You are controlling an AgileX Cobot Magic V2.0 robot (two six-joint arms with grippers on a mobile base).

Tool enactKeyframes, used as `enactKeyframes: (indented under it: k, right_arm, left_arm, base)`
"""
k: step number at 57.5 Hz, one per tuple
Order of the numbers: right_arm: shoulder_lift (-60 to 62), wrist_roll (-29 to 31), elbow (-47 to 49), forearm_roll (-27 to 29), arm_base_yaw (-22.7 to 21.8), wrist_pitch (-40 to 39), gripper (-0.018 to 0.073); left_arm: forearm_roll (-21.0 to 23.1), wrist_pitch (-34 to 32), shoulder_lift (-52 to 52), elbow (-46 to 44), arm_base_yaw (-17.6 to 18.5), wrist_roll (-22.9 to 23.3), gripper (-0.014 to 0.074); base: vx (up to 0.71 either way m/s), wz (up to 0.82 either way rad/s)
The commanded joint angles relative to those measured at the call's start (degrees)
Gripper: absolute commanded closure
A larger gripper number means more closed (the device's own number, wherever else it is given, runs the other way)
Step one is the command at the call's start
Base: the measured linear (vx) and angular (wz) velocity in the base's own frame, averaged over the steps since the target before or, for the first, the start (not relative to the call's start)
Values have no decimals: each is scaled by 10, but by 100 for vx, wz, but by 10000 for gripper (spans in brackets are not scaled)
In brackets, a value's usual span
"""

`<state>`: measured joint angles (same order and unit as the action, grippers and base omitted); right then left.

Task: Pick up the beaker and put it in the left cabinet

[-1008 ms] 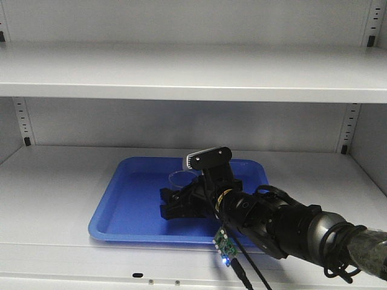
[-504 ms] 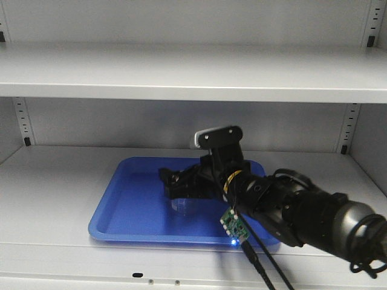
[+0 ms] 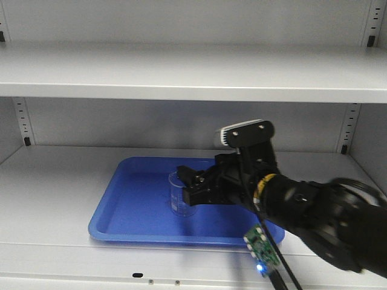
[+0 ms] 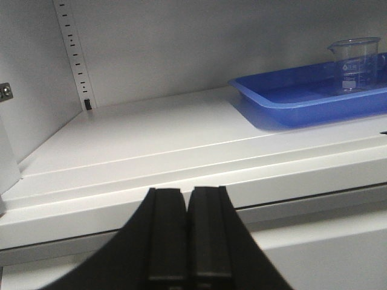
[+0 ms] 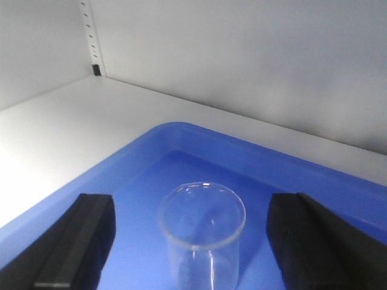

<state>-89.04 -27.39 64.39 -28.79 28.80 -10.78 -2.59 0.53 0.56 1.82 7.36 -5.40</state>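
The beaker (image 3: pixel 180 194), small and of clear glass, stands upright in a blue tray (image 3: pixel 130 202) on the lower shelf (image 3: pixel 54 193) of the light grey left cabinet. My right gripper (image 3: pixel 186 184) is open just to the right of it. In the right wrist view the beaker (image 5: pixel 202 241) stands between the two black fingers (image 5: pixel 81 235), with a gap on each side. My left gripper (image 4: pixel 187 193) is shut and empty, low in front of the shelf edge. From there the beaker (image 4: pixel 357 63) shows far right in the tray (image 4: pixel 272 96).
An upper shelf (image 3: pixel 181 75) runs across above the tray. Slotted rails (image 3: pixel 23 121) stand at the back corners, and the left one shows in the left wrist view. Bare shelf (image 4: pixel 151 139) lies left of the tray.
The right gripper has drawn back to the right. The beaker still stands free in the tray.
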Motion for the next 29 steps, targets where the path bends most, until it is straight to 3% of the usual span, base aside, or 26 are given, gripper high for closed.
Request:
enactKeyframes:
  k: [1, 29]
  right_arm:
    - [63, 2, -10, 3, 0, -35, 2]
    - [156, 3, -86, 3, 0, 15, 2]
  left_arm:
    - [2, -48, 11, 9, 0, 2, 595]
    - [2, -48, 11, 9, 0, 2, 595]
  base:
    - [0, 0]
    - [0, 0]
